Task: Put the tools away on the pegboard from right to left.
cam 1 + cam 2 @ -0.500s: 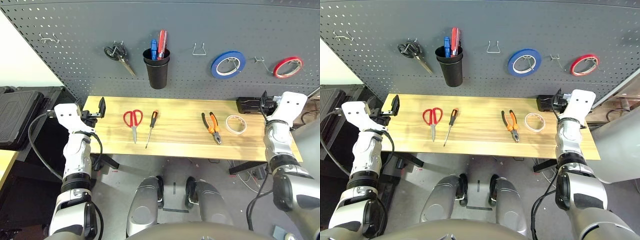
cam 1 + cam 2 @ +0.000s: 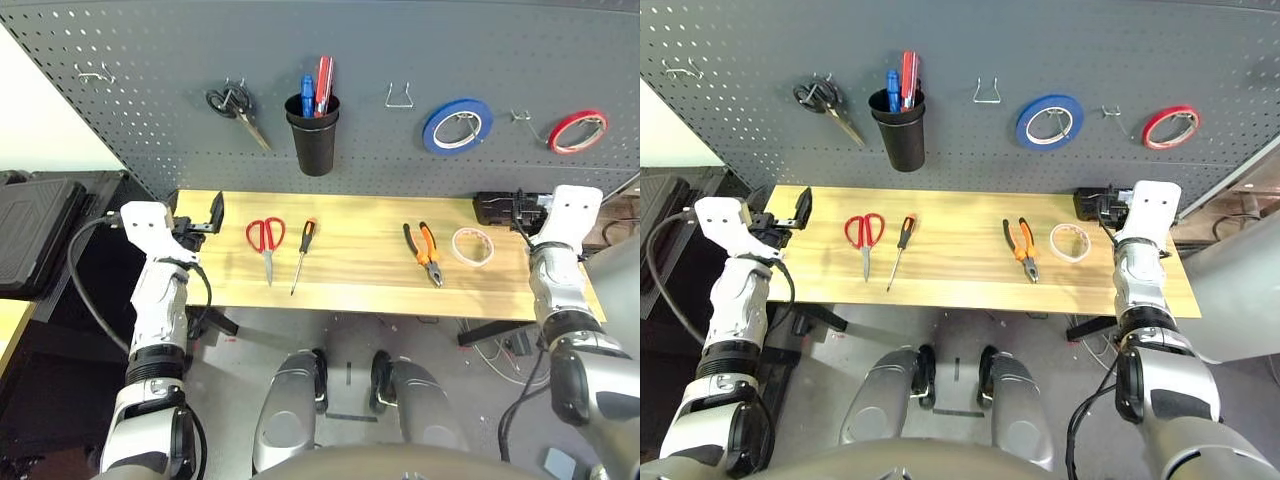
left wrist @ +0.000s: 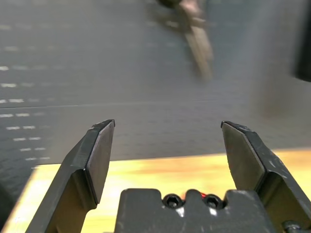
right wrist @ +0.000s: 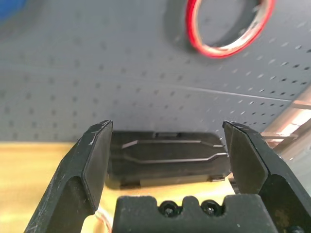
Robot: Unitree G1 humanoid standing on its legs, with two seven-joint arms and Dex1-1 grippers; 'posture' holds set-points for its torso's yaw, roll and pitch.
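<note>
On the wooden table (image 2: pixel 360 290) lie, from right to left, a cream-white tape roll (image 2: pixel 472 247), orange-and-black pliers (image 2: pixel 424 252), a slim screwdriver (image 2: pixel 303 252) and red-handled scissors (image 2: pixel 266 240). The dark grey pegboard (image 2: pixel 400 50) rises behind them. My left gripper (image 2: pixel 213 213) hovers open at the table's left end, left of the red scissors, with nothing between its fingers (image 3: pixel 99 155). My right gripper (image 2: pixel 523 207) stands open at the right end, right of the tape roll, also holding nothing. Its fingers (image 4: pixel 92 160) point at a black box (image 4: pixel 165 158).
On the pegboard hang black-handled scissors (image 2: pixel 235 108), a black cup (image 2: pixel 313 135) with blue and red tools, a blue tape roll (image 2: pixel 456 127) and a red tape roll (image 2: pixel 577 131). Bare hooks (image 2: pixel 399 97) sit between them. A black box (image 2: pixel 495 209) lies at the table's back right.
My left gripper has shifted slightly right, toward the table's left end. My right gripper has edged a little to the left. The tools have not moved.
</note>
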